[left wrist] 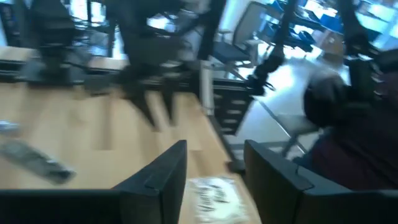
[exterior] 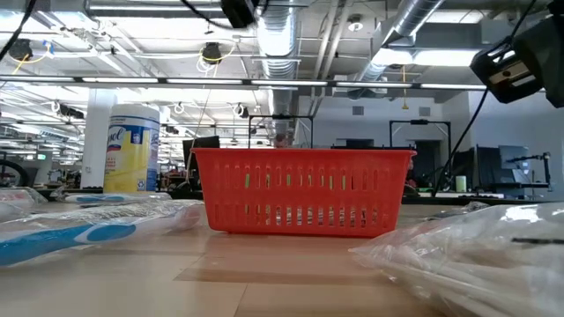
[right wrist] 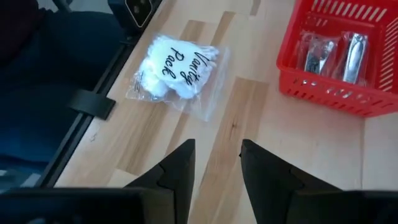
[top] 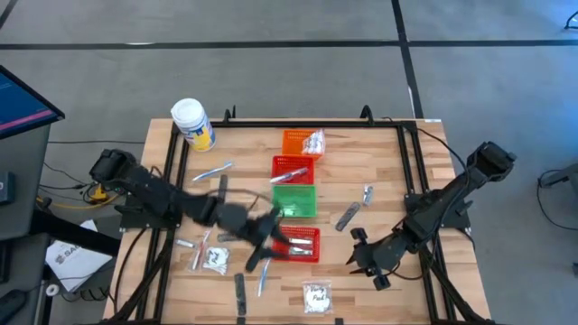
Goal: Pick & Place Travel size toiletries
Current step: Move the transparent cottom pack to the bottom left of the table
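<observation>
High view: the slatted wooden bench carries four small plastic mesh baskets in a staggered row, orange, red, green and a second red one, the near basket. The left gripper hangs just beside the near basket, over its edge away from the right arm; its dark fingers stand apart with nothing between them. The right gripper hovers low over bare wood on the other side of that basket, its blunt black fingers parted and empty.

A crinkled clear sachet, stuffed with white cottony contents and printed in dark script, lies flat on the wood near the near basket, towards the bench's front edge. Inside that basket lie shiny silvery flat packs. Beyond the left arm from the basket lie a second sachet, a slim pale toothbrush and a dark flat strip. A silvery strip lies between the green basket and the right arm. A white cylindrical jar with a yellow label stands at the far corner.
</observation>
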Motion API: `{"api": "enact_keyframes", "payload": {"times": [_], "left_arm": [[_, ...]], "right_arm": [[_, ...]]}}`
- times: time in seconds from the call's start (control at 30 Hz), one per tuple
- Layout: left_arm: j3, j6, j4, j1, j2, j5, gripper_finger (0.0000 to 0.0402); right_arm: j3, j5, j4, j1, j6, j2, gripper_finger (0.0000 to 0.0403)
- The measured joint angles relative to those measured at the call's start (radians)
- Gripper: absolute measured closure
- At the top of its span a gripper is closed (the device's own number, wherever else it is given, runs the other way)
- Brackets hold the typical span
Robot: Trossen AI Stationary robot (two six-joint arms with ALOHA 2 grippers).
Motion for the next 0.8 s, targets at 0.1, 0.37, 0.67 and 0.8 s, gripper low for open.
{"api": "enact_keyframes", "payload": {"times": [0.1,0.37,0.67,0.8], "left_arm": [[0.0,-0.052,-0.001,-0.105,0.002,-0.044,0.0271],[0.109,-0.206,-0.047,-0.186,0.169,-0.038,0.0383],[0.537,-0.198,-0.587,-0.093,0.48,0.063,0.0401],[0.679,-0.129,-0.642,-0.08,0.574,0.05,0.0401]], "right_arm": [[0.0,-0.026,0.005,0.0,0.038,0.0,0.028],[0.001,-0.038,0.025,0.012,0.074,0.0,0.0319],[0.001,-0.036,0.011,0.026,0.123,0.006,0.0392],[0.001,-0.01,-0.002,0.063,0.126,0.012,0.04]]}}
